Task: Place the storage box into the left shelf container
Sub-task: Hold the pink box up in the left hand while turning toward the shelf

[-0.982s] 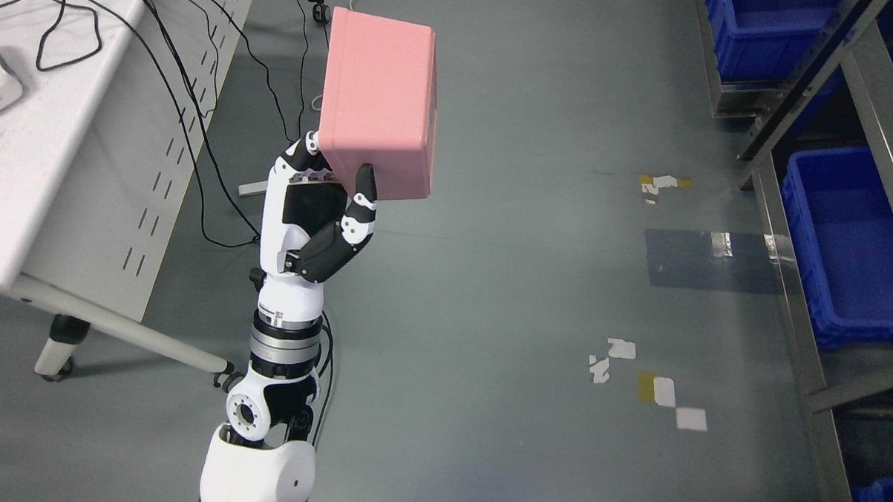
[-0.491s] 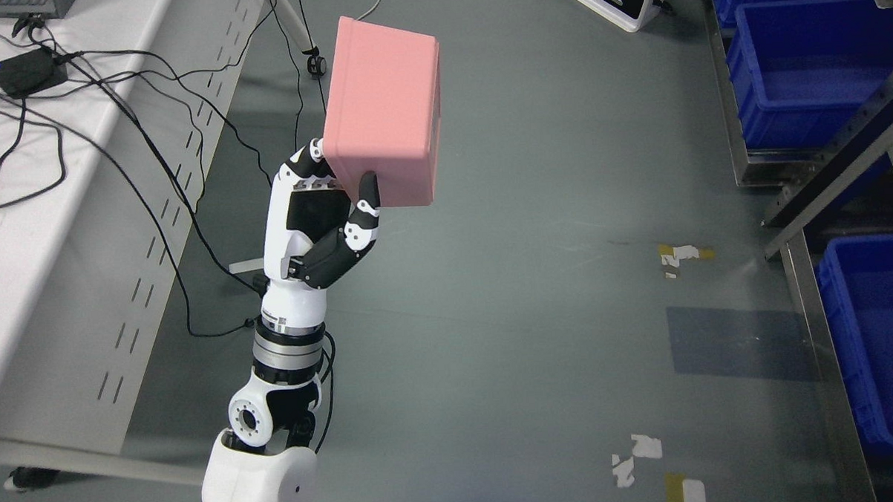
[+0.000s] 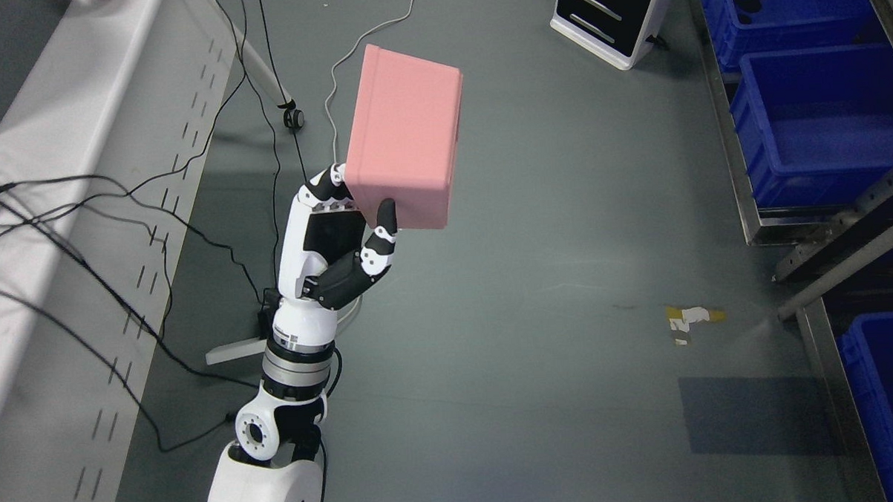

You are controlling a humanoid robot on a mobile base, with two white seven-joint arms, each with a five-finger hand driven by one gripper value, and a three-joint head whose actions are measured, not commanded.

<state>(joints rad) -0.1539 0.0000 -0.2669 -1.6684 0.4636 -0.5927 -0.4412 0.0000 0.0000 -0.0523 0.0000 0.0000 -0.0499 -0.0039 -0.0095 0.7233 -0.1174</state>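
Note:
My left hand (image 3: pixel 356 209) is raised in the middle left of the head view and is shut on a pink storage box (image 3: pixel 407 137). The thumb (image 3: pixel 381 235) presses the box's near face and the other fingers wrap its left side. The box is held high above the grey floor, tilted slightly. Blue shelf containers (image 3: pixel 813 119) sit in a metal rack (image 3: pixel 841 267) along the right edge, well to the right of the box. The right arm does not show.
A white table (image 3: pixel 67 242) with black cables (image 3: pixel 119 240) runs along the left. A white and black device (image 3: pixel 613 11) stands on the floor at the top. Tape marks (image 3: pixel 690 318) lie on the floor near the rack.
The whole picture has shifted: the camera moved, so floor marks and table slid downward and more blue containers came into view. The hand keeps the same hold on the pink box.

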